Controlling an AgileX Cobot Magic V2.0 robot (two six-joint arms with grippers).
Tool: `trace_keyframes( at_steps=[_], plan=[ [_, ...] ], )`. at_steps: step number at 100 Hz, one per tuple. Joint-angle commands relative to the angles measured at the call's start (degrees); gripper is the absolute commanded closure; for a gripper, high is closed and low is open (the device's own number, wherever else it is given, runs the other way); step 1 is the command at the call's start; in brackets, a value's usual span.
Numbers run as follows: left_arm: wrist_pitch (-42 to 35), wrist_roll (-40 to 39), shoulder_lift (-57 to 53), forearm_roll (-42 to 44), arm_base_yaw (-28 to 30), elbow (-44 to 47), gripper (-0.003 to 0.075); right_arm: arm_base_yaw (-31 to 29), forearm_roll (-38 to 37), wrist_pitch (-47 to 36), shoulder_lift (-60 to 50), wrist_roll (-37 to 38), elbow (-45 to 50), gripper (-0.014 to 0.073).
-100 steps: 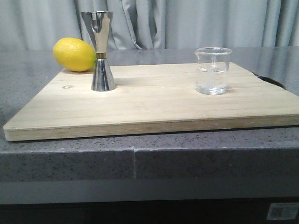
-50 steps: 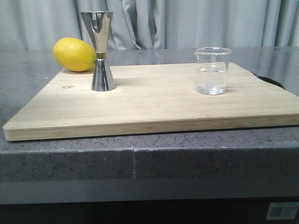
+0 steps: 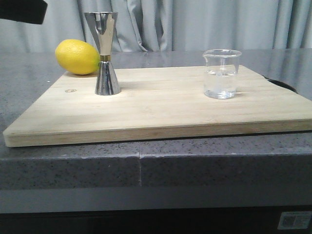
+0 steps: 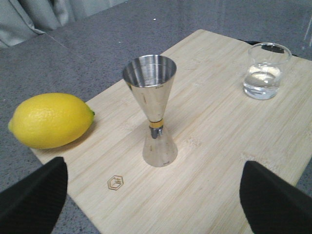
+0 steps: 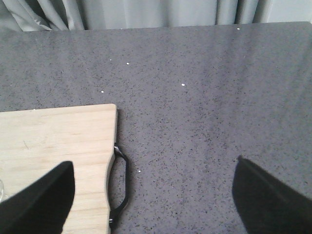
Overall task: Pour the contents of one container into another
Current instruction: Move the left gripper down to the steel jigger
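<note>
A pale wooden cutting board (image 3: 161, 105) lies flat on a dark speckled stone tabletop (image 3: 68, 165), with grey curtains (image 3: 195, 24) hanging behind. The steel jigger (image 3: 105, 53) stands upright on the board's far left part, its wide cone uppermost and a brass-coloured band at its narrow waist; seen from the left wrist camera, its upper cup (image 4: 149, 72) is open toward the lens. A yellow lemon (image 3: 77, 57) rests just beside the jigger, at the board's far left corner, partly hidden behind the jigger's stem in the front view. The clear glass beaker (image 3: 222, 73) stands upright on the board's right part, well apart from the jigger, and holds clear liquid in its lower portion. A small stamped logo (image 4: 115, 183) marks the board surface near the jigger's base. The left gripper (image 4: 156, 200) hovers above the board with its fingers spread wide, the jigger framed between them and touching neither; a dark part of this arm shows at the front view's upper left corner. The right gripper (image 5: 153, 202) likewise has its fingers wide apart, held over bare tabletop beside the board's edge and its dark handle (image 5: 121, 187), and grasps nothing.
</note>
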Motion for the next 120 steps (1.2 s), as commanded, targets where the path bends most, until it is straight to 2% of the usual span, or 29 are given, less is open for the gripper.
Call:
trace_keyframes(
  at_steps=[1, 21, 32, 67, 105, 120],
  plan=[
    [1.3, 9.0, 1.2, -10.6, -0.5, -0.5, 0.0061, 0.0, -1.0, -3.3, -0.1, -0.5, -1.9, -0.0001],
    [9.0, 23.8, 9.7, -25.7, -0.5, -0.5, 0.0061, 0.0, -1.1, -2.8, -0.1, -0.5, -1.9, -0.0001],
    [13.3, 29.4, 14.2, -30.3, -0.5, -0.6, 0.0061, 0.0, -1.1, -2.7, -0.1, -0.5, -1.9, -0.0001],
    [18.4, 31.8, 23.6, -30.3, -0.5, -4.9, 0.0061, 0.0, -1.2, -2.6, -0.1, -0.5, -1.9, -0.0001],
    [18.9, 33.2, 25.5, -30.3, -0.5, -9.5, 0.0061, 0.0, -1.2, -2.6, -0.1, -0.5, -1.9, -0.0001],
    [18.9, 34.2, 25.5, -30.3, -0.5, -9.9, 0.0086, 0.0, -1.2, -2.8, -0.1, -0.5, -1.9, -0.0001]
  ],
)
